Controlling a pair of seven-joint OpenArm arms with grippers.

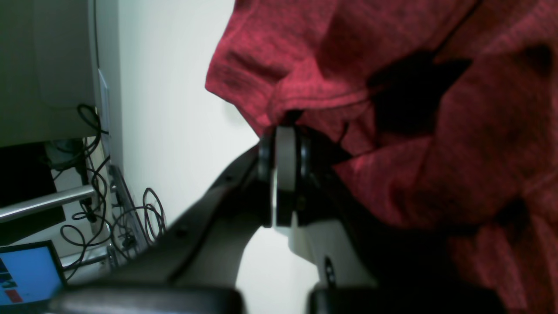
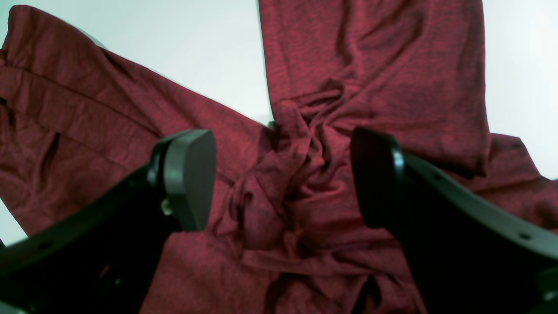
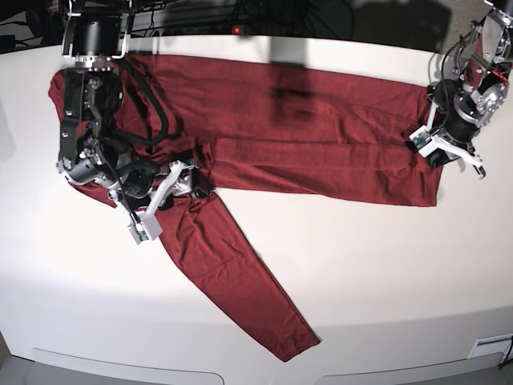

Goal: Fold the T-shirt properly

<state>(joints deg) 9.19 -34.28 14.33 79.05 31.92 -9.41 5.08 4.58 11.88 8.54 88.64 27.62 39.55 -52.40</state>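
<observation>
My left gripper [image 1: 285,131] is clenched on the hem of the maroon T-shirt [image 3: 321,144], which stretches lengthwise across the white table [image 3: 385,265] toward my right gripper [image 2: 283,179], spread wide over bunched armpit fabric, with bare tabletop beyond for folding.

Left gripper [image 1: 285,126] closed, pads pressed together, pinching hem edge of maroon T-shirt [image 1: 436,131]. Fabric bunched, wrinkled, filling right side. White desk [image 1: 174,109] on left. Beyond desk edge: tangled black cables [image 1: 130,218], blue screen [image 1: 26,274].
</observation>
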